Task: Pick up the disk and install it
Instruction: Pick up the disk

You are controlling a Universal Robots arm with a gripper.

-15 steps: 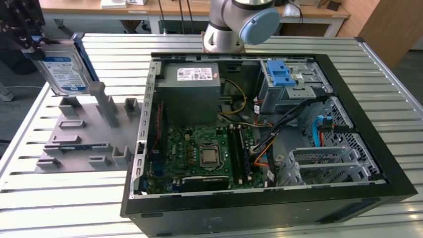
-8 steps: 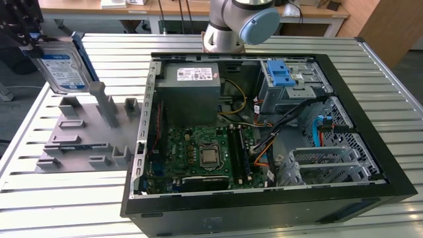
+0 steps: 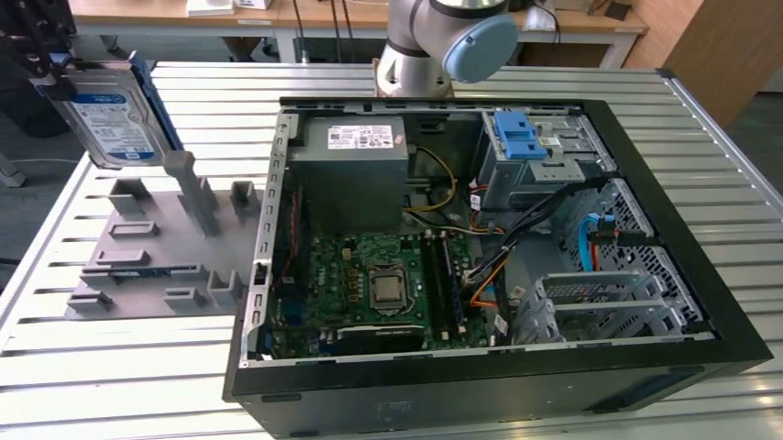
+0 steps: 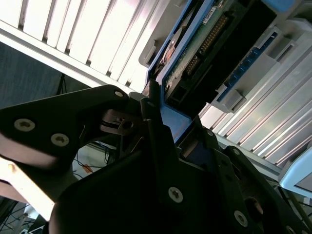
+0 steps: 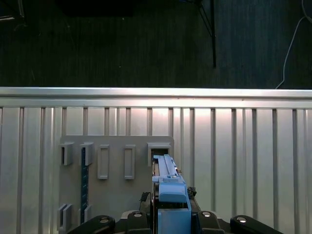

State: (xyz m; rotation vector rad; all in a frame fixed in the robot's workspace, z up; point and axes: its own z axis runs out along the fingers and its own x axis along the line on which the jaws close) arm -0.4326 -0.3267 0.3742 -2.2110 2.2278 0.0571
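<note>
The gripper (image 3: 55,66) is closed on the disk (image 3: 116,119) — in the second wrist view we see its fingers (image 4: 155,122) clamped on the blue frame. The disk hangs roughly upright at the exterior view's far left, above the grey holder (image 3: 135,275) on the slatted table (image 3: 123,367) and seemingly clear of its slots. The open computer case (image 3: 465,380) lies to the right.
</note>
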